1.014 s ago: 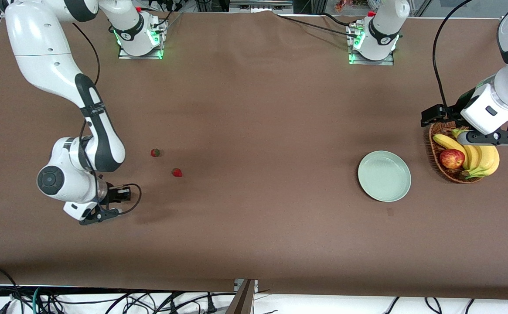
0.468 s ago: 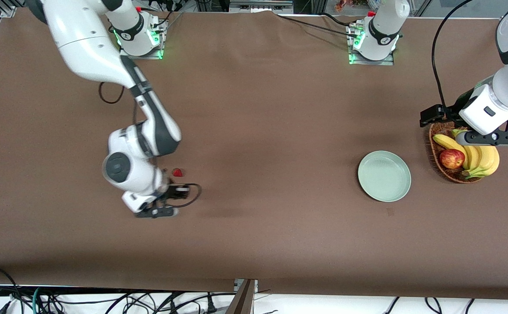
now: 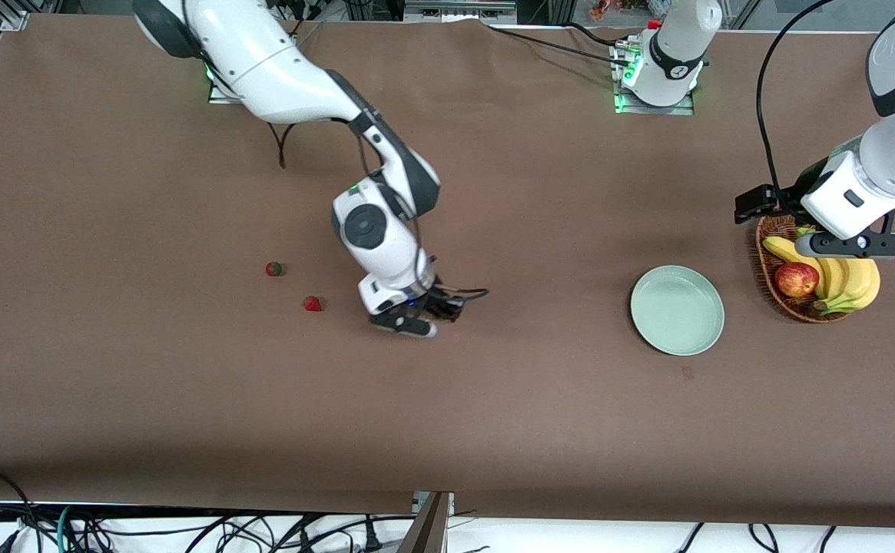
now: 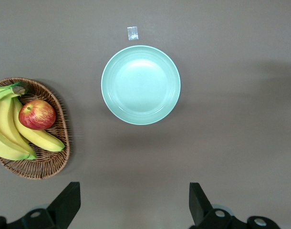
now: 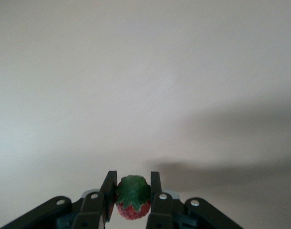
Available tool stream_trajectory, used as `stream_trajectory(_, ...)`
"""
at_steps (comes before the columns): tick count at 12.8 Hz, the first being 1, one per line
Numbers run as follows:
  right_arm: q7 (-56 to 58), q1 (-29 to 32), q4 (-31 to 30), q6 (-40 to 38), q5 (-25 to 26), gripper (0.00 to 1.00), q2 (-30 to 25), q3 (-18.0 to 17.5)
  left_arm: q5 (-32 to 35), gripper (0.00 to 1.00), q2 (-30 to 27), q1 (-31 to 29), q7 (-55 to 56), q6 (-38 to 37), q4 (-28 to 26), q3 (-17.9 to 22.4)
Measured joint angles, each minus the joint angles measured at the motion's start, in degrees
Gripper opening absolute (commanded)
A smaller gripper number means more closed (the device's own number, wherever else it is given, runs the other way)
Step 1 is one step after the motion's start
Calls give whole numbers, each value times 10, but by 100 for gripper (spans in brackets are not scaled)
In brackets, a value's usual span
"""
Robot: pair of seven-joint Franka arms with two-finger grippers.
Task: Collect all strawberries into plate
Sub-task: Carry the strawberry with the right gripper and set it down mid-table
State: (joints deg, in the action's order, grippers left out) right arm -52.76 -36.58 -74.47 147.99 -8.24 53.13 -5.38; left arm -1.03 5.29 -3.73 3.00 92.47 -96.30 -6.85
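Between the right gripper's [image 5: 131, 202] two fingers [image 5: 109, 191]: one strawberry [image 5: 132, 202], red with a green leafy top, pinched from both sides and carried clear of the table [image 3: 493, 430]. Seen from the front, right gripper [image 3: 416, 316] up over bare brown table surface around the middle of its length, between the loose berries and the plate; held berry not visible in that view, hidden under the wrist. Shadow of the arm cast on the cloth beneath.

Just toward the right arm's end from that gripper: second strawberry [image 3: 313, 304] lying on the table. Third strawberry [image 3: 274, 269] a little farther from the front camera than the second and more toward the right arm's end; the two near each other but apart.

Toward the left arm's end: plate [image 3: 677, 310], pale mint green, round and shallow, flat on the table with nothing on it, well apart from all three berries. Same plate [image 4: 140, 85] plain in the left wrist view, with a small pale scrap [image 4: 132, 32] on the cloth just beside its rim.

Beside the plate, more toward the left arm's end: wicker basket [image 3: 770, 288] holding a bunch of bananas [image 3: 846, 278] and a red apple [image 3: 796, 279], apple resting against the bananas.

Over the basket: left gripper [image 3: 854, 244], waiting, fingers [image 4: 69, 202] spread wide and holding nothing.
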Motion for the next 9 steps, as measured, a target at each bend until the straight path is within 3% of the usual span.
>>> stream_trajectory(4,-150,-78,12,108,-1,22,26,-1,0,100,15,1,2,-2,0,-14)
stream_trajectory(5,-178,-94,12,144,-1,33,36,-1,0,100,18,2,3,-2,0,-17)
stream_trajectory(6,-199,-106,12,177,-1,63,46,-1,0,100,22,4,3,-2,0,-17)
stream_trajectory(8,-219,-114,14,203,-2,99,58,0,0,100,25,5,3,-2,0,-17)
stream_trajectory(9,-228,-114,15,204,-2,99,59,1,0,100,26,5,3,-2,0,-17)
